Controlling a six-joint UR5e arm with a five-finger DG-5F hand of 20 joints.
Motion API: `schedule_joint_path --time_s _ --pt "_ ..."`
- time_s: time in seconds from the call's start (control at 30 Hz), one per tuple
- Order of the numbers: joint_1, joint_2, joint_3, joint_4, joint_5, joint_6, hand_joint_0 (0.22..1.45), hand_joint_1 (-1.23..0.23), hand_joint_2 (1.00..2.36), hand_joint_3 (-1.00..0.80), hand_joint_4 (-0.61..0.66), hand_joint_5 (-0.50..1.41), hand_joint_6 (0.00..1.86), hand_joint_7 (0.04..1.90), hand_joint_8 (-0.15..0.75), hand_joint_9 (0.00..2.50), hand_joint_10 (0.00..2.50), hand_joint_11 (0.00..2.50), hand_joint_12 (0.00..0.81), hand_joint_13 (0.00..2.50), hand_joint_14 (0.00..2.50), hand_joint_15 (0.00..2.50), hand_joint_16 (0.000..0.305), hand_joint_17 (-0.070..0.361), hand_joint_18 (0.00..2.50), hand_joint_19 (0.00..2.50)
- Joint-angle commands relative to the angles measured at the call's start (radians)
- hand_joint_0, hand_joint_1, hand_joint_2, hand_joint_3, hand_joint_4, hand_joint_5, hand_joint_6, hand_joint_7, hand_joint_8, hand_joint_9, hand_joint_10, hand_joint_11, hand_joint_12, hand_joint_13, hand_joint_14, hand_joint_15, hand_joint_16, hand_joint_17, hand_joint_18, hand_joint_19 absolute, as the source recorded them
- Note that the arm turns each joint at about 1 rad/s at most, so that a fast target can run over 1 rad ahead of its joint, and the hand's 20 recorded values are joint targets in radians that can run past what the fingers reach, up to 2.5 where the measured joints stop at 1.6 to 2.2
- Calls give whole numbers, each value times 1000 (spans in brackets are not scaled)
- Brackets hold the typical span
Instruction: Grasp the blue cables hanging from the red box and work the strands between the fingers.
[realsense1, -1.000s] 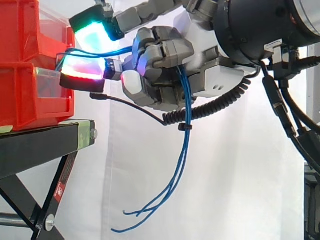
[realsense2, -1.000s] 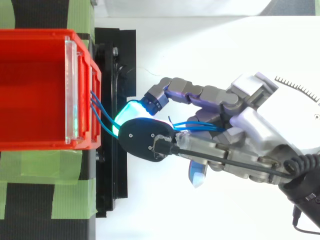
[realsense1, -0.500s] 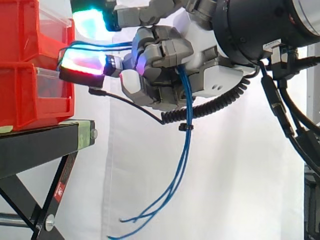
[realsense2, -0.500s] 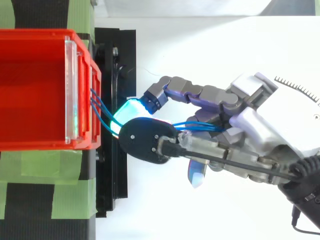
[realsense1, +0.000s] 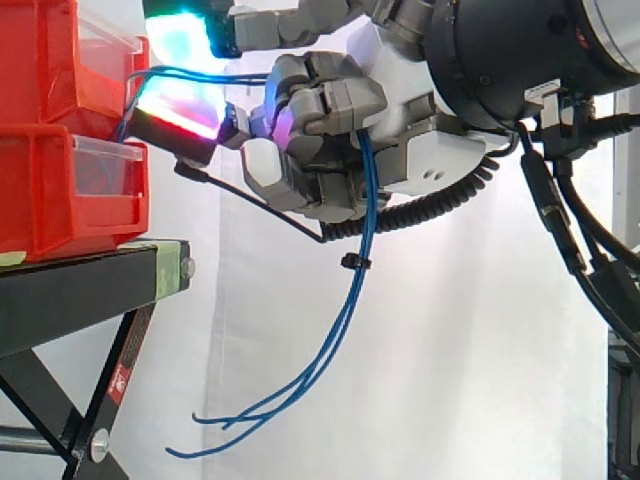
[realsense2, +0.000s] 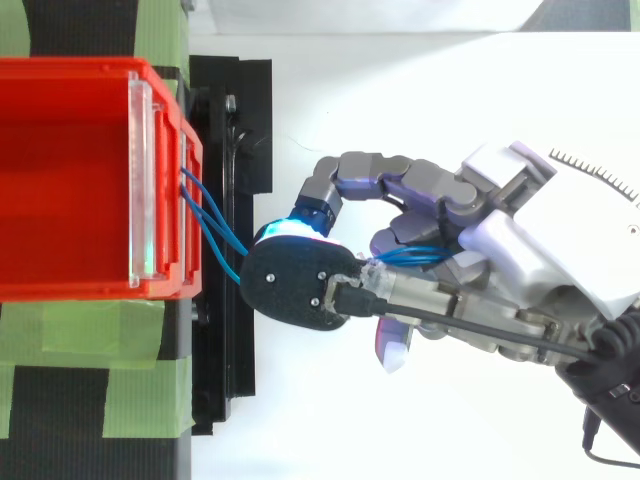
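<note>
Now the hand (realsense1: 420, 160) sits just right of the red box (realsense1: 60, 130), fingers (realsense1: 320, 105) curled and pinching the blue cables (realsense1: 367, 205), which run from the box front through the grip and dangle below.

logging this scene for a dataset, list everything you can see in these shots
bins: two, red, stacked on the stand at the left
stand: one, black, under the bins
tape: strips, green, on the stand beside the bins
cables: a few strands, blue, from the bins' front through the hand, loose ends hanging below
tie: one, black, round the hanging cables
curtain: one, white, behind everything
hand: one, grey, fingers curled round the cables, just off the bins' front
pads: glowing green, white and red, next to the upper bin
arm: one, black, coming in from the right edge
</note>
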Motion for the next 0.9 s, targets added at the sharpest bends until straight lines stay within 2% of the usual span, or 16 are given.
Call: schedule_joint_path --time_s 0.0,0.13,0.27,0.3,0.33,0.37,0.4,0.43,0.47,0.5,0.57,0.67,0.7,0.73,0.8,0.87 --pt "-1 0 0 0 0 -1 907 -680 1020 -214 236 343 296 1371 524 1955 2500 2500 623 1986 2500 1614 246 185 2500 585" --pt "-1 0 0 0 2 -1 1029 -622 1018 -33 242 402 119 1422 524 1955 2500 2500 623 1986 2500 1614 246 185 2500 585" --pt "1 0 0 2 2 -3 1038 -610 1015 27 220 433 120 1431 524 1955 2500 2500 623 1986 2500 1614 246 185 2500 585" --pt "-1 0 0 2 3 -4 988 -615 1009 16 240 434 123 1429 524 1955 2500 2500 623 1986 2500 1614 246 185 2500 585" --pt "-1 0 0 3 3 -4 889 -629 1011 -153 264 426 95 1432 524 1955 2500 2500 623 1986 2500 1614 246 185 2500 585" --pt "-1 0 0 5 3 -6 855 -624 1015 -239 259 427 82 1450 524 1955 2500 2500 623 1986 2500 1614 246 185 2500 585" --pt "1 0 0 8 3 -9 812 -626 1016 -443 249 413 76 1480 524 1955 2500 2500 623 1986 2500 1614 246 185 2500 585" --pt "1 0 0 8 3 -9 815 -631 1015 -520 239 388 140 1502 524 1955 2500 2500 623 1986 2500 1614 246 185 2500 585" --pt "-1 0 0 9 3 -12 816 -632 1014 -526 235 366 211 1473 524 1955 2500 2500 623 1986 2500 1614 246 185 2500 585" --pt "-1 0 0 12 3 -15 845 -662 1017 -517 218 287 452 1386 524 1955 2500 2500 623 1986 2500 1614 246 185 2500 585" --pt "-1 0 0 15 3 -18 868 -671 1018 -475 225 200 653 1270 524 1955 2500 2500 623 1986 2500 1614 246 185 2500 585" --pt "-1 0 0 26 3 -31 889 -692 1019 -417 238 121 632 1236 524 1955 2500 2500 623 1986 2500 1614 246 185 2500 585" --pt "-1 0 -2 28 3 -32 835 -699 1015 -584 241 110 606 1230 524 1955 2500 2500 623 1986 2500 1614 246 185 2500 585" --pt "-1 0 0 29 3 -32 805 -694 1011 -679 247 108 598 1234 524 1955 2500 2500 623 1986 2500 1614 246 185 2500 585" --pt "-1 0 -2 34 3 -37 789 -686 1008 -803 253 109 591 1237 524 1955 2500 2500 623 1986 2500 1614 246 185 2500 585" --pt "-1 0 -2 38 3 -43 792 -686 1005 -833 251 109 591 1233 524 1955 2500 2500 623 1986 2500 1614 246 185 2500 585"
